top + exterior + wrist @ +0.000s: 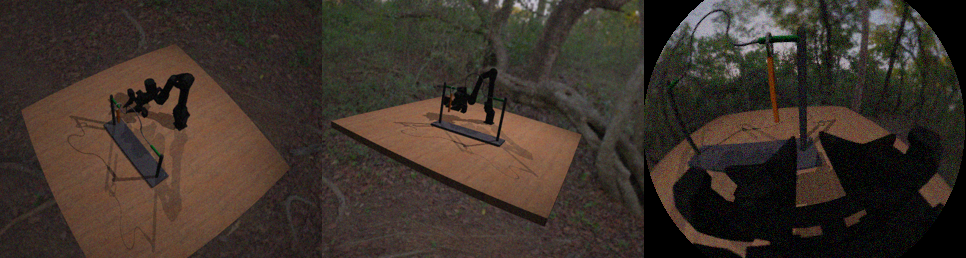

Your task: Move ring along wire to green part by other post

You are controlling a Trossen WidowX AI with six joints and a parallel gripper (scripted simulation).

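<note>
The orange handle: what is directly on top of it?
The handle hangs from a ring on the green wire part beside the post. The ring itself is too small and dark to make out. The gripper holds nothing.

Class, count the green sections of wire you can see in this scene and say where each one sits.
2. One green section sits beside the far post, with the orange handle hanging under it. The other green section sits beside the near post. None seems hidden.

Post (801,87) stands beside handle (773,95).
</note>
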